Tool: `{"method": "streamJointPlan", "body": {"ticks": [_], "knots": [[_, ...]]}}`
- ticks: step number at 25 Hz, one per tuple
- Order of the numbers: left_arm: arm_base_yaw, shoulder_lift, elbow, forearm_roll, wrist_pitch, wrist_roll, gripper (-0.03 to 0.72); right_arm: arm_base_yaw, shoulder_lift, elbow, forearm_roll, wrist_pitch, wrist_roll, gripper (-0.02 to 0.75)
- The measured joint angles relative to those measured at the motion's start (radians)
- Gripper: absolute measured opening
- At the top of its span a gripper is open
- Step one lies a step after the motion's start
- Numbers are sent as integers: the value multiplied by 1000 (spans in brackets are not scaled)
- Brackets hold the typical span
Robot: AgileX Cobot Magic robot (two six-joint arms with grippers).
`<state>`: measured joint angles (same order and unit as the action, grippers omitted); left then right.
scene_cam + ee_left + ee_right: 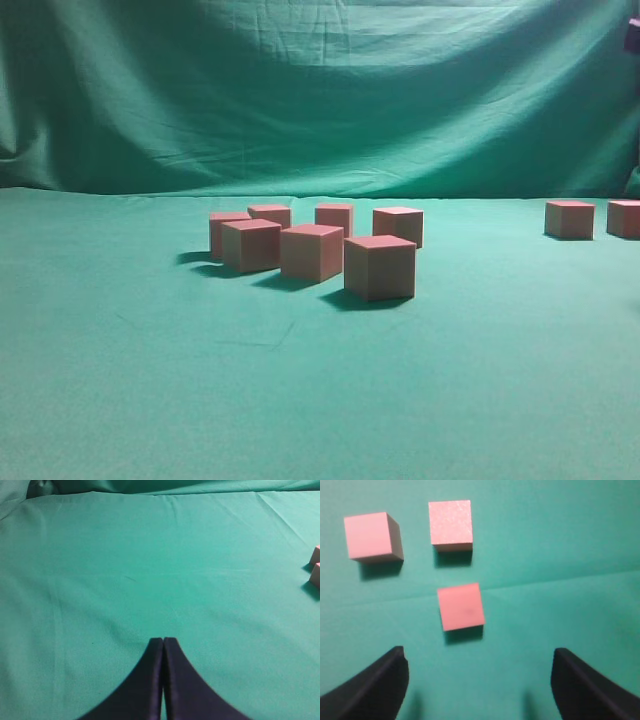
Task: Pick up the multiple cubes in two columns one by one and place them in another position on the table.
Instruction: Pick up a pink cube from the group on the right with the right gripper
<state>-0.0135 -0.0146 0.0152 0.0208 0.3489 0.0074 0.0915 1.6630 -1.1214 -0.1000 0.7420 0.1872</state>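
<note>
From the exterior view I saw seven cubes [312, 251] clustered mid-table [300, 400] and two more at the right edge [570, 219]; part of an arm showed at that edge.

In the left wrist view, the left gripper [163, 645] hung over bare green cloth, jaws pressed together, holding nothing; two cube corners [315, 565] sat at the right border.

In the right wrist view, the right gripper [479, 680] stood wide apart and empty above three cubes [462, 607]. I judged the next pick should centre on one cube squarely, clear of its neighbours.
</note>
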Motion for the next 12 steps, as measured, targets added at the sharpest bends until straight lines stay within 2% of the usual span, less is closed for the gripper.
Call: {"method": "streamJointPlan", "body": {"ticks": [12], "knots": [[0,0,0,0,0,0,0,-2,167,0,6,-149,-69,570]]}}
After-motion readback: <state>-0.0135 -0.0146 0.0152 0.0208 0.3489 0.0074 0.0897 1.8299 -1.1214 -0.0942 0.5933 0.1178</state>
